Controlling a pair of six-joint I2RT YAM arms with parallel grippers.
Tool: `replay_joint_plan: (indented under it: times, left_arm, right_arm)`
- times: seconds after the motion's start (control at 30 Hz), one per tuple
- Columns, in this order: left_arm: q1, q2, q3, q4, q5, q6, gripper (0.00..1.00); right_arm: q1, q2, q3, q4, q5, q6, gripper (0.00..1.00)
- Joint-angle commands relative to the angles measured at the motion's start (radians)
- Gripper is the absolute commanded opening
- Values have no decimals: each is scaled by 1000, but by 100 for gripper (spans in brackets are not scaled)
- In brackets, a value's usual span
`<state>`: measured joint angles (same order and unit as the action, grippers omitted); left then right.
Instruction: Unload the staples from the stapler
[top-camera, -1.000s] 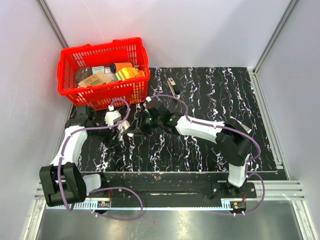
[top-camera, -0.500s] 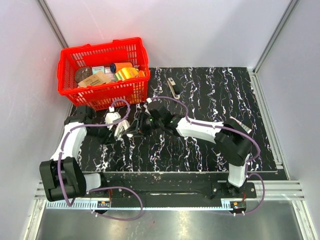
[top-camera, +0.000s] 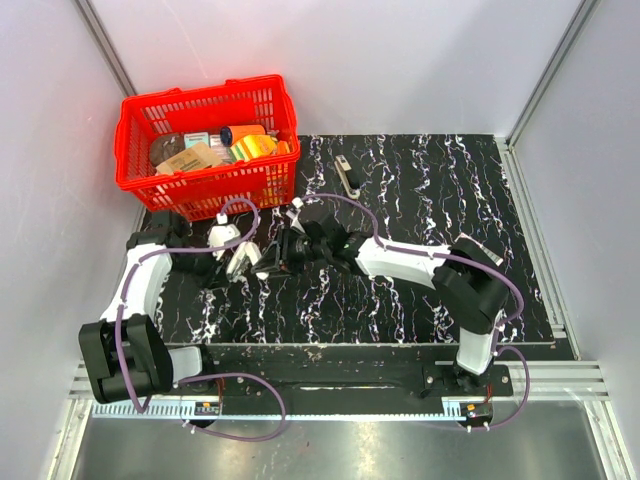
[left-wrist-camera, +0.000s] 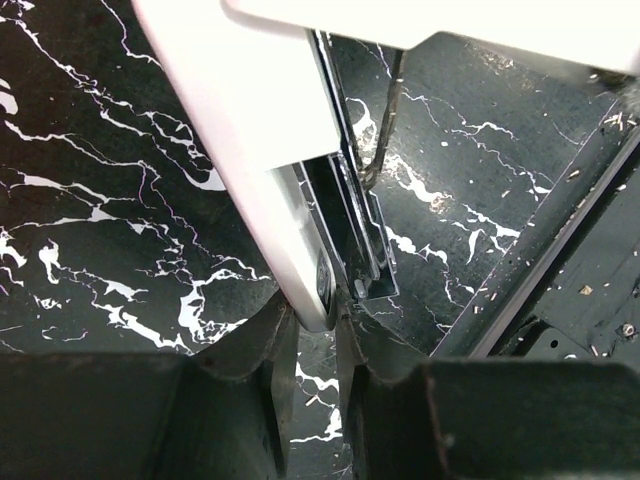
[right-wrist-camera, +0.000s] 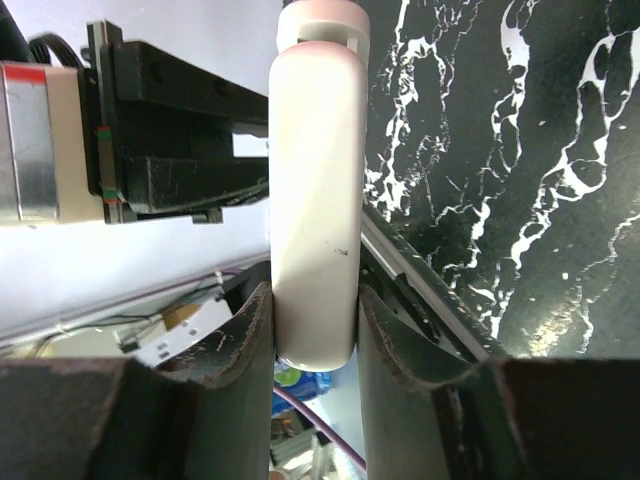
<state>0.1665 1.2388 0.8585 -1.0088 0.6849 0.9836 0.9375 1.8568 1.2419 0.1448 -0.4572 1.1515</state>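
Both grippers hold the stapler (top-camera: 255, 260) just above the black marbled mat, left of centre. It is a white oblong body (left-wrist-camera: 260, 170) with an open metal staple channel (left-wrist-camera: 362, 235) along its right side and a thin wire rod above that. My left gripper (left-wrist-camera: 312, 320) is shut on its lower end, pads against the white shell and the channel. The right gripper (right-wrist-camera: 315, 320) is shut on the rounded end of the white body (right-wrist-camera: 315, 200), one pad on each side. Whether any staples are in the channel cannot be made out.
A red basket (top-camera: 200, 98) full of small goods stands at the back left, close behind the left arm. A small black bar with a pale end (top-camera: 347, 175) lies on the mat behind the grippers. Tiny metal bits (left-wrist-camera: 500, 290) are scattered on the mat.
My left gripper's jaws have closed onto the stapler's end. The right gripper has kept its grip and barely moved.
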Motion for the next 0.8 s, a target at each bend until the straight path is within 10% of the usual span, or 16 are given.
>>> replay_joint_plan:
  times: [0.0, 0.43, 0.77]
  left_arm:
    - [4, -51, 34, 50, -13, 63, 0]
    - [-31, -311, -159, 403, -312, 115, 0]
    - [-263, -472, -349, 631, -553, 187, 0]
  right_arm:
    - [0, -54, 20, -94, -18, -149, 0]
    - [-5, 54, 174, -349, 5, -475, 0]
    - [-5, 102, 258, -285, 29, -529, 0]
